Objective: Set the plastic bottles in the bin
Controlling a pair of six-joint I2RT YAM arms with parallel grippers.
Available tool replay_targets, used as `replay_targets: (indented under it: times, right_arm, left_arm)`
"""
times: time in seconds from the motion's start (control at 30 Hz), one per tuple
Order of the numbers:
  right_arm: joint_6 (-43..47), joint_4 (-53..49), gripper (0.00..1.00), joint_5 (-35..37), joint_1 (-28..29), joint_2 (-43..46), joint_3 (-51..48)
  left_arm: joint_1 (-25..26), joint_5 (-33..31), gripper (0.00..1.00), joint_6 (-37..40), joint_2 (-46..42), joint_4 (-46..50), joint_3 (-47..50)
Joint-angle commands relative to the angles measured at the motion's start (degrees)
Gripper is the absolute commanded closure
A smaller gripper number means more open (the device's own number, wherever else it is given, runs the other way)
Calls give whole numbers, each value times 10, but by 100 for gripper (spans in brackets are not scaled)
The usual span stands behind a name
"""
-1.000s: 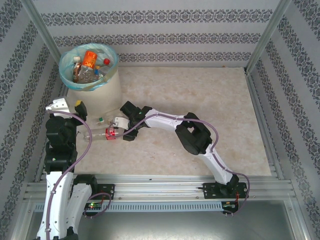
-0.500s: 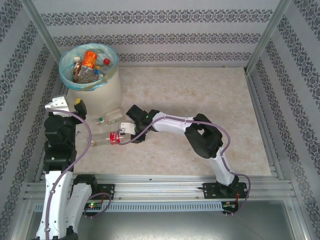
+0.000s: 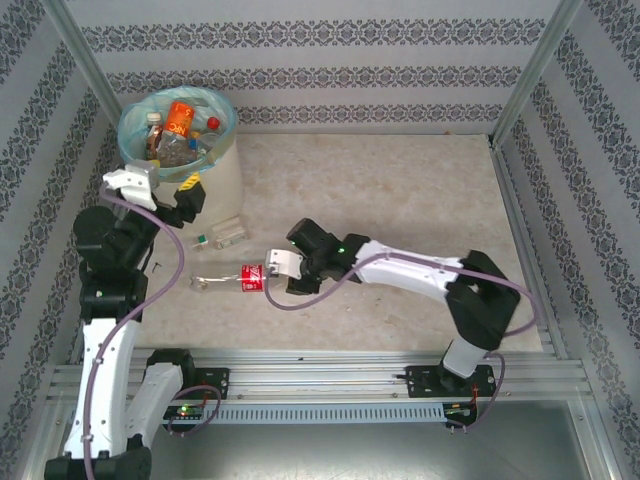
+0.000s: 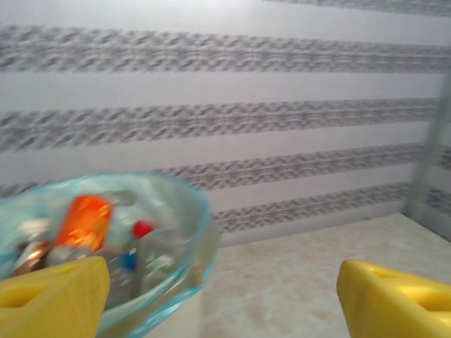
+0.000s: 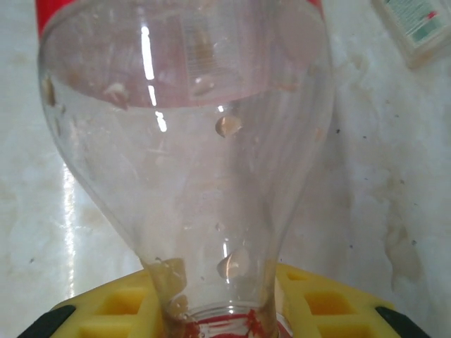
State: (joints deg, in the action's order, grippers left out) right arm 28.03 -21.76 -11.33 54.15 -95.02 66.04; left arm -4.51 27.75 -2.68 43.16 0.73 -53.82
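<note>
Striped walls (image 3: 330, 80), a marbled table (image 3: 420, 200), a bin (image 3: 225, 178) at far left.
Bottles (image 3: 178, 125) are heaped in the bin; the left gripper (image 3: 160, 190) is held beside it, fingers spread and empty; the right gripper (image 3: 277, 264), stretched leftward, is clamped on a bottle (image 3: 248, 277) lifted off the table.

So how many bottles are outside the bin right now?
2. A red-labelled bottle is in the grip of the right gripper, in front of the bin. A smaller clear bottle lies beside the bin's base. Others may be hidden.
</note>
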Motion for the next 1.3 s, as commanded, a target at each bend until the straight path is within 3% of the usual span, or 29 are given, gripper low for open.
replay_targets:
  times: [0.0,0.17,0.47,0.57,0.67,0.8,1.03,1.17,1.27]
  right_arm:
    - [-42,29,91,20,2,57,-49]
    - [-73,35,92,29,-10,149,-112]
    - [-130,83,93,-17,-104,337,-220]
    - [-173,114,95,11,-144,379,-245]
    - [-236,148,95,-21,-206,392,-258]
    - [-279,192,95,-34,-240,414,-275]
    - [-370,207,100,-82,-296,421,-244]
    - [-399,226,100,-148,-303,416,-217]
    - [-426,266,100,-182,-304,415,-210]
  left_arm:
    - [11,140,10,-26,24,-108,-7]
    - [39,163,8,-55,73,-183,-36]
    - [98,190,0,-57,168,-221,-109]
    - [125,159,0,-59,190,-254,-112]
    - [145,113,0,-55,205,-266,-112]
    - [161,81,0,-72,231,-253,-117]
    - [200,127,0,-125,268,-302,-99]
    - [229,150,0,-130,283,-297,-103]
    - [241,178,0,-175,297,-352,-98]
